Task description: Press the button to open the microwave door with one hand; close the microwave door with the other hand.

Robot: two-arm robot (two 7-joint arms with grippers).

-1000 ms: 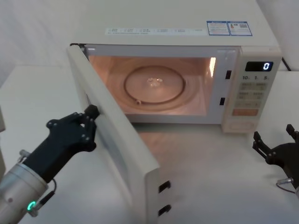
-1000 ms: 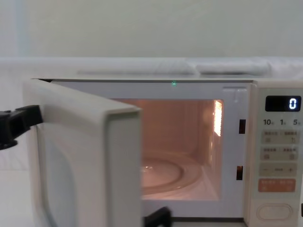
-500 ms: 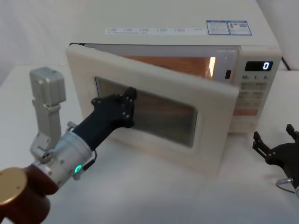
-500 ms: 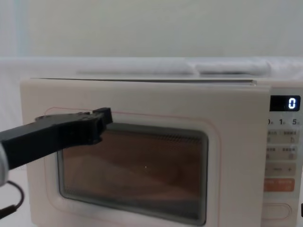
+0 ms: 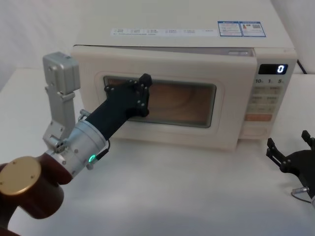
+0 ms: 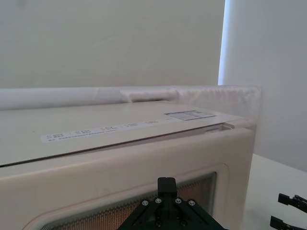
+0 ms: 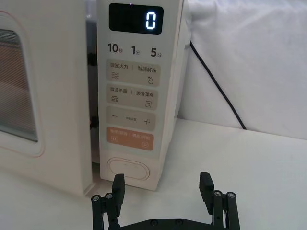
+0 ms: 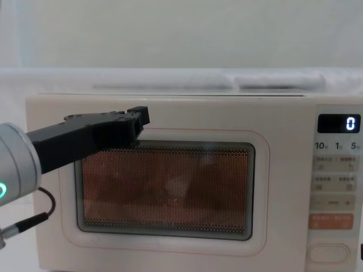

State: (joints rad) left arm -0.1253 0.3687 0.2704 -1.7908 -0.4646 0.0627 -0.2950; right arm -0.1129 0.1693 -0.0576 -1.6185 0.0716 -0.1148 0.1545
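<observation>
White tabletop (image 5: 197, 196) carries the microwave. Its microwave door (image 5: 231, 113) lies almost shut, straight ahead of the left gripper (image 5: 143, 93), whose tip seems pressed against the window, jaws narrow. Right gripper (image 7: 163, 196) waits wide near the button (image 7: 129, 168).

**Zero on the display**

The cream microwave's black digital display (image 7: 135, 18) shows a glowing "0". Beneath it the narrow cream control panel (image 7: 132, 96) reads "10", "1" and "5", each followed by a small character, with "–" and "+" on a cream key (image 7: 130, 118). The finer print on the other keys is in Chinese.
</observation>
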